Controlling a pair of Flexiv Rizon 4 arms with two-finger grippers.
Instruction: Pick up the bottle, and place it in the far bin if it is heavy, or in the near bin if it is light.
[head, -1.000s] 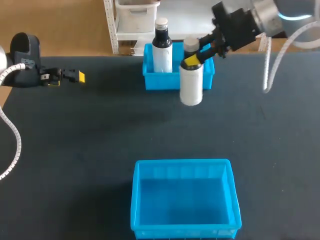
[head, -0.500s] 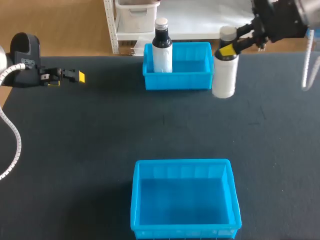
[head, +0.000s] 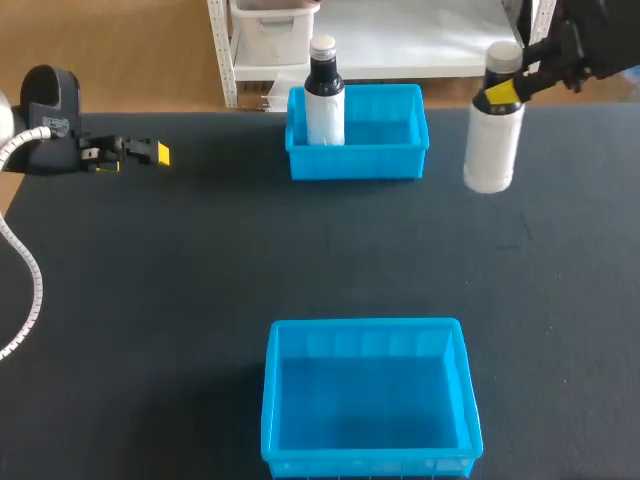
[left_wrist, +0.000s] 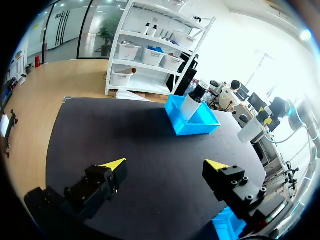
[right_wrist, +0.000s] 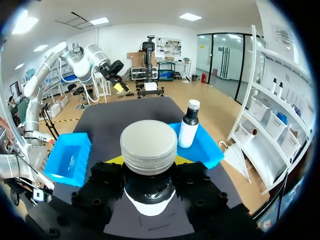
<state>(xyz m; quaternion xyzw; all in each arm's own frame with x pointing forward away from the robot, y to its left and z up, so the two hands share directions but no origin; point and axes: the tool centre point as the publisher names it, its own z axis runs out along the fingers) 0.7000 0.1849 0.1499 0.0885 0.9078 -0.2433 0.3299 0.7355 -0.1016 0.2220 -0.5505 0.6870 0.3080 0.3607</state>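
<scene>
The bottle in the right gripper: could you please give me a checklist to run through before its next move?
1. Grip: right gripper shut on the held bottle at its neck: ok.
2. Weight, heavy or light: cannot tell.
3. Room in the far bin: a second bottle stands in its left corner, the rest is free: ok.
4. Room in the near bin: empty: ok.
5. Path: left gripper open, off at the left side of the table: ok.

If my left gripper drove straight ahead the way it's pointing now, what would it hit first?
Likely the bare table top, short of the far bin, as it points down at a slant. The left gripper height is unclear.
</scene>
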